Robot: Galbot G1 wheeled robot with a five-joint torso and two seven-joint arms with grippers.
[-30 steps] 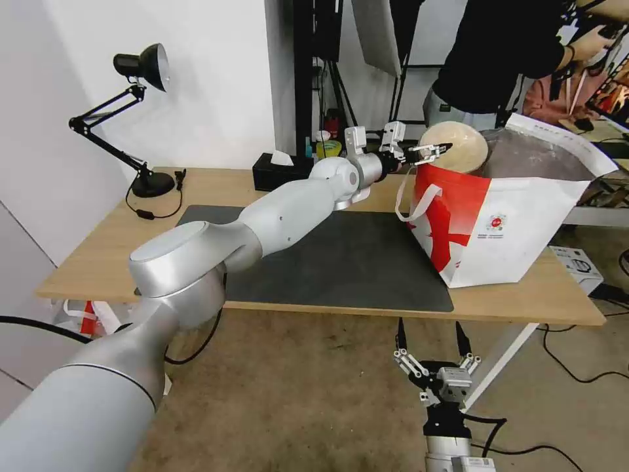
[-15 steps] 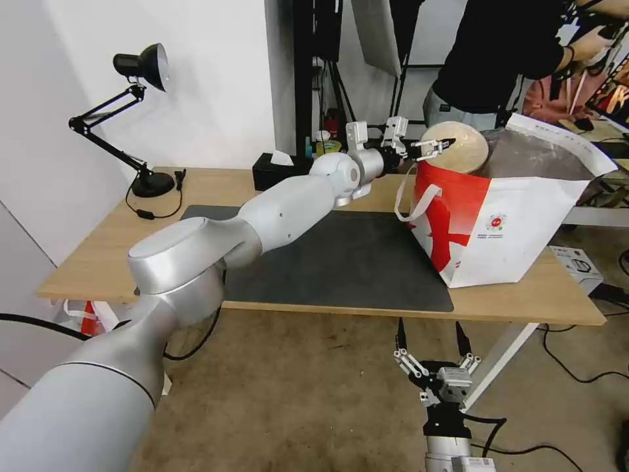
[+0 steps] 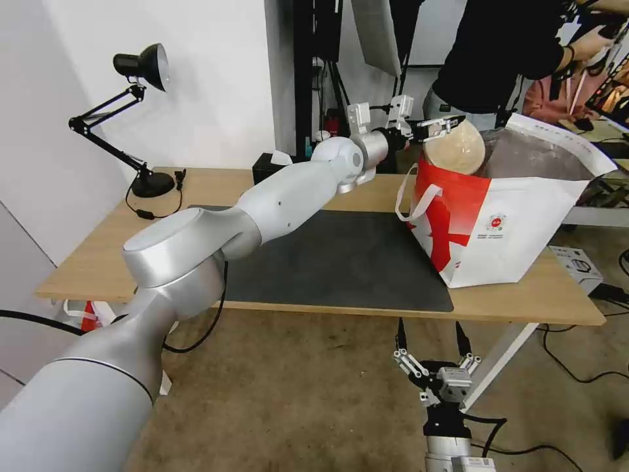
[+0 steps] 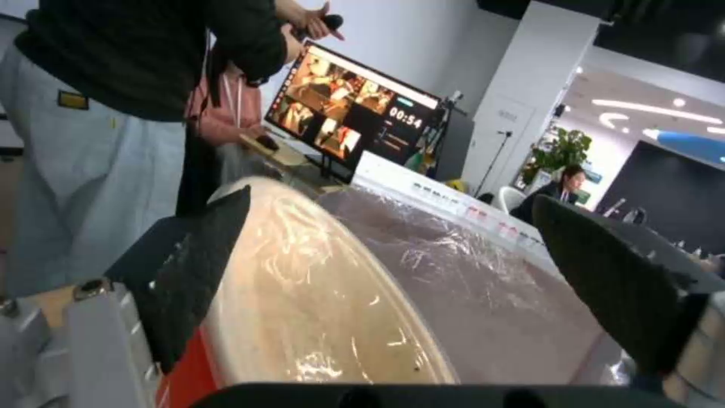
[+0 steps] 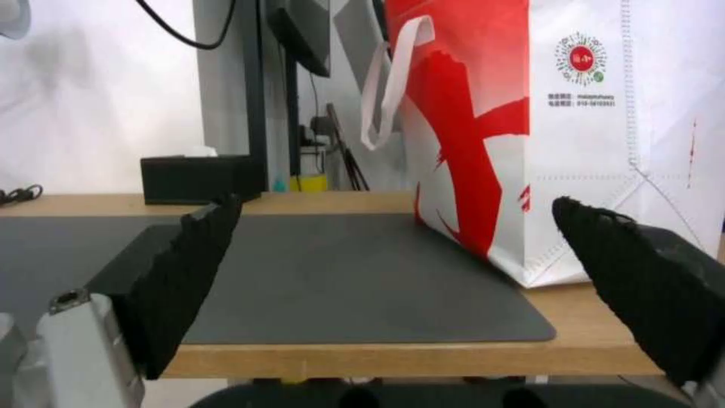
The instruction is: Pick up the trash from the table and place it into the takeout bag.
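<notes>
Above the near rim of the takeout bag (image 3: 498, 229), the left hand (image 3: 440, 124) is seen with its fingers spread apart and nothing gripped between them. From the left wrist view one black pad lies just beside the edge of the beige bowl (image 4: 317, 300), while the other pad stands well clear over the silver foil lining (image 4: 483, 283); whether the nearer pad touches the bowl cannot be told. The bowl is tilted on edge, partly sunk into the bag's mouth and leaning at the red wall, so this piece of trash is judged to be dropped in but not fully settled.

A glossy sheen is shown on the bowl, so it is judged light, thin-walled, smooth and easily slipped or crushed. Should it need to be retaken, the rim would be the place to pinch it, with gentle pressure. The bag is judged soft-sided and light, liable to shift if pushed.

Farther out, the dark grey mat (image 3: 341, 262) on the light-wood surface (image 3: 98, 262) is seen without trash on it. The right hand (image 3: 438, 375) is held low before the surface's front edge, fingers wide and idle.
</notes>
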